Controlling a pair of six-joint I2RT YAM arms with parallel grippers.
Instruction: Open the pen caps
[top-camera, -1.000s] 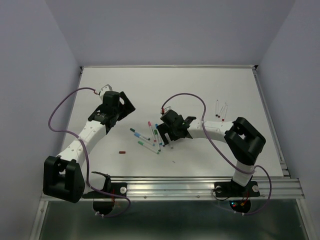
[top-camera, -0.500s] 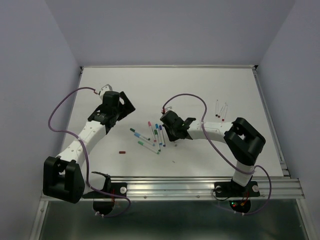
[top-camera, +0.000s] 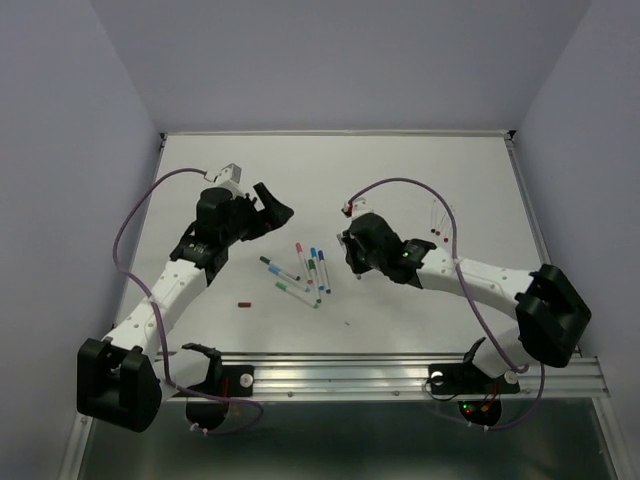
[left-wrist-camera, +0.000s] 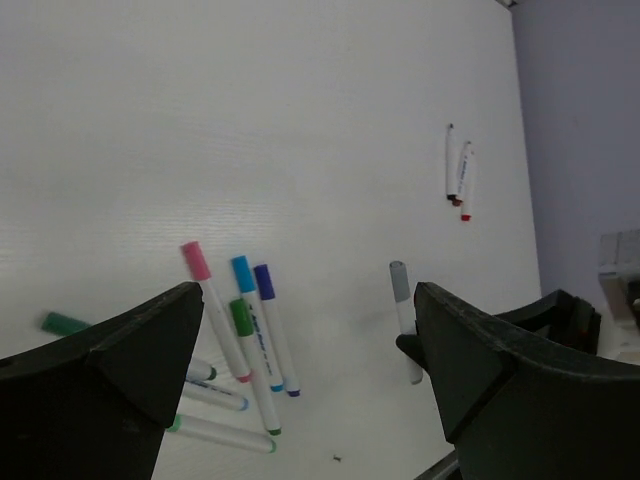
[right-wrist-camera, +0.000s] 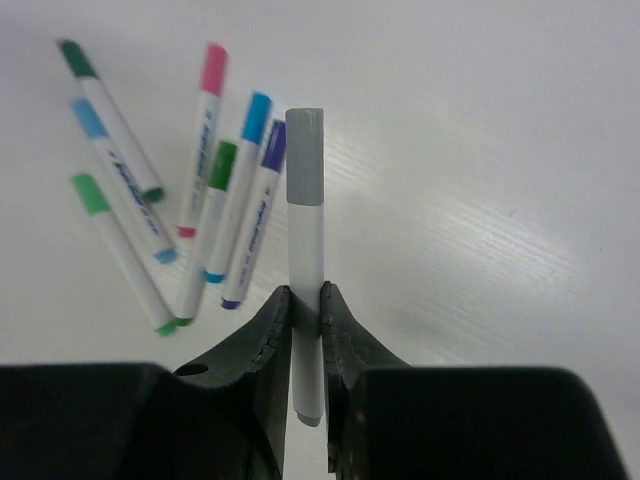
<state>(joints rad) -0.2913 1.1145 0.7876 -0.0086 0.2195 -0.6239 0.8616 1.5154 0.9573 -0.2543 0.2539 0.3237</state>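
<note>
"While my right claw (right-wrist-camera: 306, 300) is clenched on the white barrel (right-wrist-camera: 308, 265) of one pen, its grey cap (right-wrist-camera: 304, 155) sticks out ahead of the fingers, and it looks raised off the desk (top-camera: 400, 170). That's the one in play."

"And the left?"

"Left claw (left-wrist-camera: 305, 300) is released, jaws spread wide, nothing in them. It hovers off to the side, looking across at that grey cap. I'd call this the gap between pick and pull: pen in hand, cap not yet gripped."

"So what does the next move want?"

"Left comes in along the pen's line and closes on the grey part only, not the white. Then the two claws draw apart in a straight line. Any pull off-axis and the barrel could slip, because my right pinch is thin and sits towards the tail end."

"Room to work?"

"Enough, I reckon. The claws are well apart. The waiting cluster lies on the desk between the arms, near the right claw: pink cap (right-wrist-camera: 213, 67), blue cap (right-wrist-camera: 257, 115), green cap (right-wrist-camera: 223, 165) and purple cap (right-wrist-camera: 273, 145) side by side, three more pens fanned further out. I'd pass above those. Three bare-tipped pens (left-wrist-camera: 451, 160) lie well off to the right, and a small red piece (top-camera: 244, 301), likely a loose cap, sits towards the front. Side rails and back edge are far from either claw."
</note>
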